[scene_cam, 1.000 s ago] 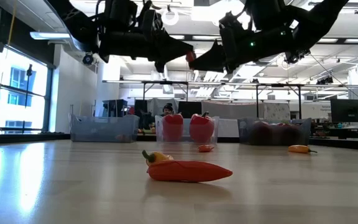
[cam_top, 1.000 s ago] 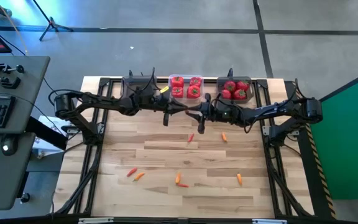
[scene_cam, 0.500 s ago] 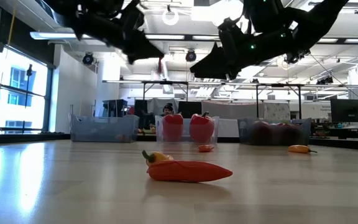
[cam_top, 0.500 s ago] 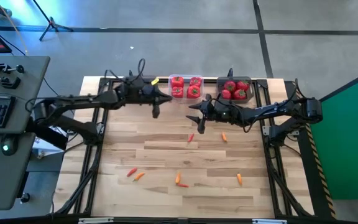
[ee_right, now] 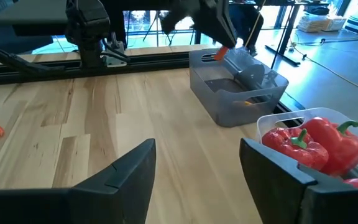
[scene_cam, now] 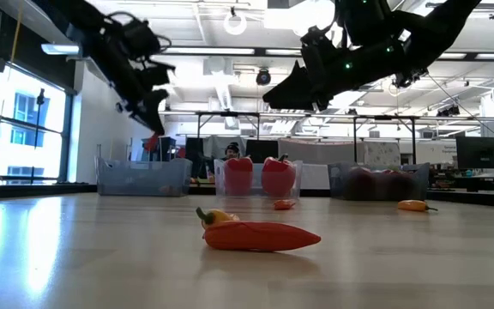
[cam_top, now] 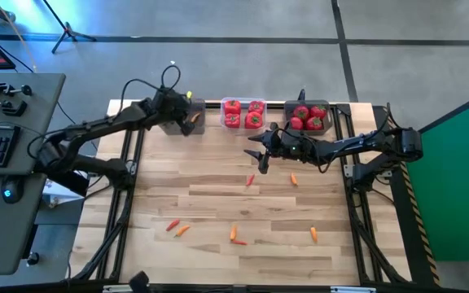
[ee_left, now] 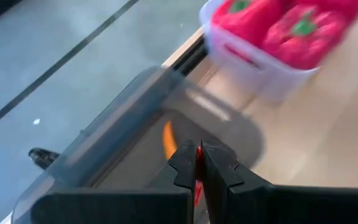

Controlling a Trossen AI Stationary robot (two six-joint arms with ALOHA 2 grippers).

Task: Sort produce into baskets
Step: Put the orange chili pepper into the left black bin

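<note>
The left pincer [ee_left: 199, 163] hangs directly above the grey bin [cam_top: 179, 120] at the far left of the surface [cam_top: 218, 203], clenched on a thin red chili pepper held between its tips. The pepper points down into the bin, where an orange chili pepper already lies, so a release should drop it straight in.

The right pincer [ee_right: 197, 163] stands released and empty, hovering in front of the clear bin [cam_top: 243, 114] of peppers. Of the two arms it is the nearer to the loose orange chili pepper lying below it on the surface.
</note>
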